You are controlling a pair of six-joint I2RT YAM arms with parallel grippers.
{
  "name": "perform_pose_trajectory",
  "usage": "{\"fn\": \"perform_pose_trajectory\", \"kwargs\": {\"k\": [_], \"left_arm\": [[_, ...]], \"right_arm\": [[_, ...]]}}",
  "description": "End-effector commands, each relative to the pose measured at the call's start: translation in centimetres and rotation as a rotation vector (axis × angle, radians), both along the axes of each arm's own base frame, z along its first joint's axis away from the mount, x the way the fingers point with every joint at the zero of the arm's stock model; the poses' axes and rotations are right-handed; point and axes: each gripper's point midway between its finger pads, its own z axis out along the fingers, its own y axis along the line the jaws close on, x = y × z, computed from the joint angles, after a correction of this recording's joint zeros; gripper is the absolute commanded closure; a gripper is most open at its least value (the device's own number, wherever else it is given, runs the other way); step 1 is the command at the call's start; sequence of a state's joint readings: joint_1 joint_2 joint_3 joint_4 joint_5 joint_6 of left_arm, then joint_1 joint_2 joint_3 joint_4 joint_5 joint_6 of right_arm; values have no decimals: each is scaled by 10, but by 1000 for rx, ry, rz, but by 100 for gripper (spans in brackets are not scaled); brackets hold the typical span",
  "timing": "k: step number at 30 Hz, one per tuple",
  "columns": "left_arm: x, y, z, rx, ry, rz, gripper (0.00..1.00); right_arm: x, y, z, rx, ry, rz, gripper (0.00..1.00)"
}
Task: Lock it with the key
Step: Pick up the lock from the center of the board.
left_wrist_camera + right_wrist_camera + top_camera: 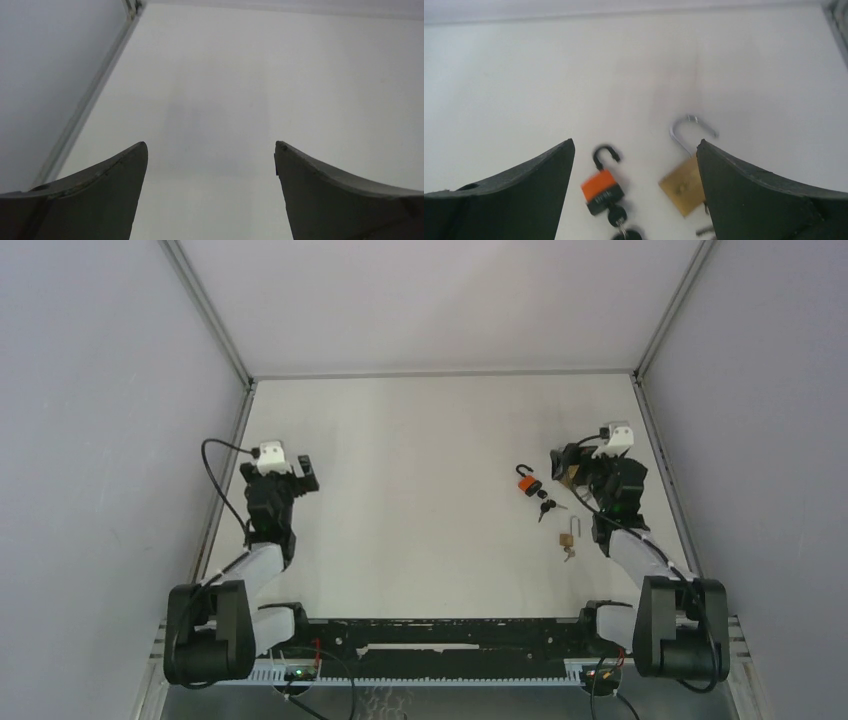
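Right gripper is spread wide and grips nothing, low over the table. Its arm reaches forward beside the right wall. Between the fingers lies the orange padlock, shackle open, with a key at its base. A brass padlock, also open, lies just right of it. Left gripper is likewise released, close to the left rail. The arms stand well apart.

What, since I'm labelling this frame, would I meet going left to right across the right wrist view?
Claw finger → orange padlock, shackle open → brass padlock, shackle open → other claw finger.
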State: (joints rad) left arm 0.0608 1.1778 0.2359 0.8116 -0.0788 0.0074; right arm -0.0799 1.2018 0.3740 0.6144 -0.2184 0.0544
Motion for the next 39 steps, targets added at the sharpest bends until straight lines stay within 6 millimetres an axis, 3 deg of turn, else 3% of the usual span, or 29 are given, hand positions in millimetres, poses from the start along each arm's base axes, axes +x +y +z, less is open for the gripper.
{"fn": "perform_pose_trajectory", "kwargs": {"k": [1, 3, 4, 6, 10, 16, 23, 29, 39], "left_arm": [[23, -3, 70, 32, 15, -72, 0], [24, -11, 99, 48, 44, -131, 0], [21, -16, 108, 55, 75, -167, 0], [4, -31, 108, 67, 212, -274, 0], [-28, -55, 128, 74, 334, -437, 0], [-70, -82, 134, 66, 449, -580, 0], [-93, -112, 131, 129, 479, -690, 0], [-102, -127, 132, 104, 454, -750, 0], [-102, -131, 128, 98, 469, -759, 0]], "right_arm": [[8, 38, 70, 89, -46, 193, 1], [14, 59, 77, 62, 12, 265, 1], [16, 69, 69, 14, 69, 298, 1], [21, 87, 61, -88, 149, 351, 1], [21, 100, 20, -269, 383, 399, 1], [22, 95, -21, -352, 596, 406, 1], [18, 84, -74, -398, 797, 419, 1], [23, 75, -87, -363, 821, 399, 2], [11, 71, -101, -354, 892, 402, 16]]}}
